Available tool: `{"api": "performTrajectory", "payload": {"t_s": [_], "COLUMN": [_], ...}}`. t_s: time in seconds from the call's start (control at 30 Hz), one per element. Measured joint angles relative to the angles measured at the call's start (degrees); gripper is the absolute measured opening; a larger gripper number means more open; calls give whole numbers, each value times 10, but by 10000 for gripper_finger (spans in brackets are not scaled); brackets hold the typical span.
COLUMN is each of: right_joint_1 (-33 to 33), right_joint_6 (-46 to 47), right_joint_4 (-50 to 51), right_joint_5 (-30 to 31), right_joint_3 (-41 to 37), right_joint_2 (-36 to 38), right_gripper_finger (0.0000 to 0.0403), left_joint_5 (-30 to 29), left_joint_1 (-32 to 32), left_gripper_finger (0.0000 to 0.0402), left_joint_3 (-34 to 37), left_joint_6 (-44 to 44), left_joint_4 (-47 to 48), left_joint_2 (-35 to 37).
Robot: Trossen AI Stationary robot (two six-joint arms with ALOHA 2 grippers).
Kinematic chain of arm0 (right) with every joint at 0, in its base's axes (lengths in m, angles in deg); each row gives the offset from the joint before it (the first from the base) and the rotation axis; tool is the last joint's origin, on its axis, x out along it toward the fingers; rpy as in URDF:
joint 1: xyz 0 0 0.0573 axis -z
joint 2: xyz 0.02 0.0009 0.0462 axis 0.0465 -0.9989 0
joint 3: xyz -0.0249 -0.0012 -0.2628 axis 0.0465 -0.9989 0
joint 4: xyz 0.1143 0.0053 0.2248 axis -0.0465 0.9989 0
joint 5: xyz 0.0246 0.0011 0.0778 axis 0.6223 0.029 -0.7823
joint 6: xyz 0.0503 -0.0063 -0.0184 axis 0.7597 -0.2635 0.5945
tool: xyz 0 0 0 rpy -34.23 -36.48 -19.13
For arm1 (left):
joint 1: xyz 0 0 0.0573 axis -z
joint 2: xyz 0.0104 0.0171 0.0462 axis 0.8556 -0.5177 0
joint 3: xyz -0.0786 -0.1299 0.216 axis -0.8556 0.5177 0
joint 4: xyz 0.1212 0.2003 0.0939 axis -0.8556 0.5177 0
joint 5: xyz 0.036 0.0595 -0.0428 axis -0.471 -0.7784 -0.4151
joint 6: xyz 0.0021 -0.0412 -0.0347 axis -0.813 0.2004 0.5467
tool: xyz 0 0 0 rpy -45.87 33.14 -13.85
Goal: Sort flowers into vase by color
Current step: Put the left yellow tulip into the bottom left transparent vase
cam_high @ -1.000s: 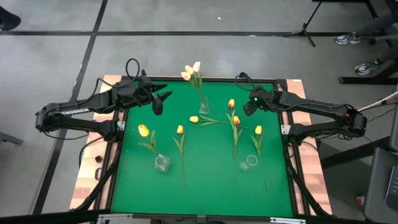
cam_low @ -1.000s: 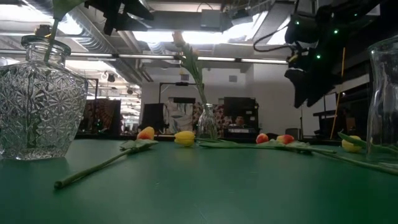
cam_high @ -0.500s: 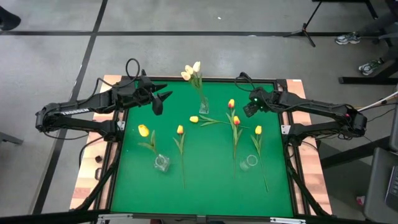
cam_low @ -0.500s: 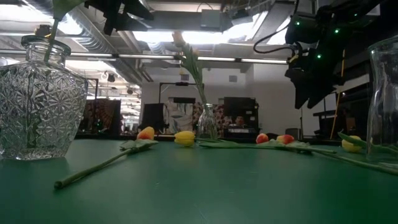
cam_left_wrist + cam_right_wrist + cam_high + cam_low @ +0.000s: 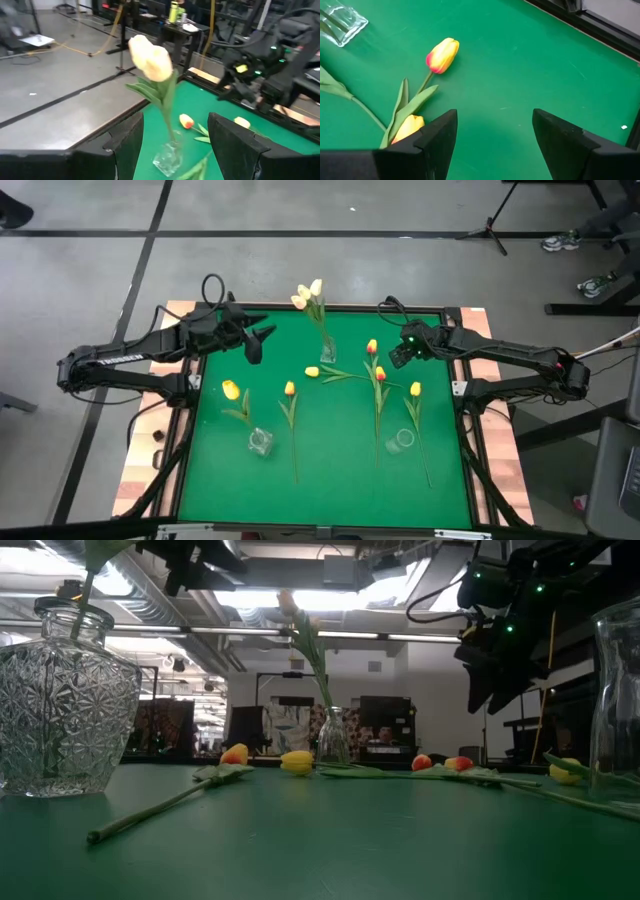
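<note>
- While both arms hang above the table's (image 5: 200, 480) far edge, nothing is held.
- Left gripper (image 5: 258, 340) is part open near the far left corner.
- Right gripper (image 5: 397, 356) is part open near the far right corner, over an orange-red tulip (image 5: 442, 54).
- White tulips (image 5: 309, 294) stand in the far-edge vase (image 5: 327, 352).
- Five tulips lie mid-table; the near left vase holds a yellow tulip, the near right one is empty.

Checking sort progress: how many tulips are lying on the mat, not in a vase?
5. One yellow at left, one yellow at centre, two orange-red, one yellow at right. None looks hidden.
</note>
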Motion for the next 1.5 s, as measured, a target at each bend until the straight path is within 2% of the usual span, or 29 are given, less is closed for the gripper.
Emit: {"api": "performTrajectory", "payload": {"t_s": [0.1,0.6,0.93,1.3,1.5], "right_joint_1": [0,0,0,0,0], "right_joint_6": [5,32,-13,-28,-3], "right_joint_4": [-3,-86,-114,-124,-123], "right_joint_5": [0,-4,-30,-30,-26], "right_joint_3": [0,0,0,0,0], "right_joint_2": [0,0,0,0,0], "right_gripper_finger": [257,257,257,257,257], "left_joint_5": [-21,-25,-95,-96,-96], "left_joint_1": [0,0,-14,-27,-27], "left_gripper_finger": [217,217,217,217,217], "left_joint_3": [0,0,0,0,0], "left_joint_6": [-7,-43,-57,-42,-45], "left_joint_4": [-1,-47,-46,-46,-46], "left_joint_2": [0,0,0,0,0]}}
